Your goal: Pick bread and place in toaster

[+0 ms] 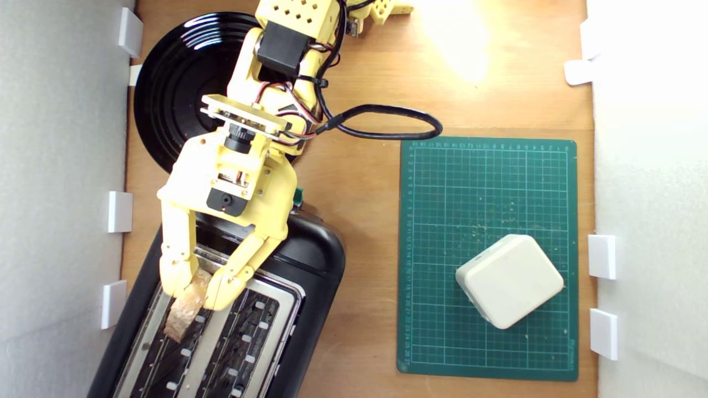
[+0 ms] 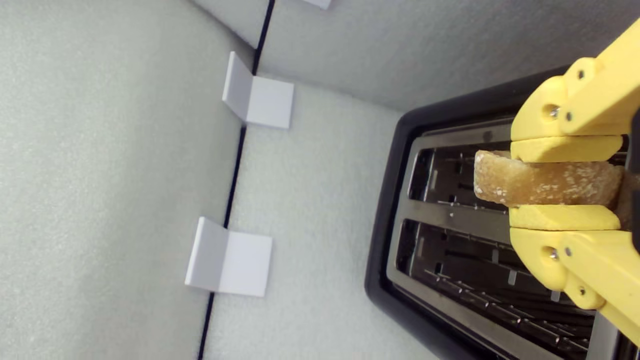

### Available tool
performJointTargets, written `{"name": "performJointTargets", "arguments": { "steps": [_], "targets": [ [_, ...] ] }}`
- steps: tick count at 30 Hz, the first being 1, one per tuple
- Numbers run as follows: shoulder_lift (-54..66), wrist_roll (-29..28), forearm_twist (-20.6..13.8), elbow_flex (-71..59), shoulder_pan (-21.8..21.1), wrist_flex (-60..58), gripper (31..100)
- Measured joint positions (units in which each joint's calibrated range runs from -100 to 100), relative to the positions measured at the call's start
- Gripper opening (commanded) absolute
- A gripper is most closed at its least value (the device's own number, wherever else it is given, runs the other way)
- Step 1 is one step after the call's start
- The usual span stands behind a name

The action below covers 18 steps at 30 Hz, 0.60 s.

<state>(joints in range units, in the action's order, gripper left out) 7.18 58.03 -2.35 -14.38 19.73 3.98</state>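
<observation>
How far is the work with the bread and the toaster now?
Done: the yellow gripper has picked up the torn slice of brown-crusted bread. In hand: it holds the slice over the black toaster with silver top, above the slot nearer the exterior view's left. Left: lowering the bread in and releasing.

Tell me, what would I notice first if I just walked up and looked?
The bright yellow gripper pinching a piece of bread right above the big black toaster, at the exterior view's lower left. Next, the white block sitting on the green mat on the right.
</observation>
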Motion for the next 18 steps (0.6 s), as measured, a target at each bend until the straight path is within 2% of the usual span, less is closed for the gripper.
{"name": "performJointTargets", "arguments": {
  "steps": [9,18],
  "targets": [
    [0.00,0.31,-0.53,0.00,0.46,0.00,77.4],
    [0.00,0.31,-0.09,0.00,0.46,0.00,77.9]
  ]
}}
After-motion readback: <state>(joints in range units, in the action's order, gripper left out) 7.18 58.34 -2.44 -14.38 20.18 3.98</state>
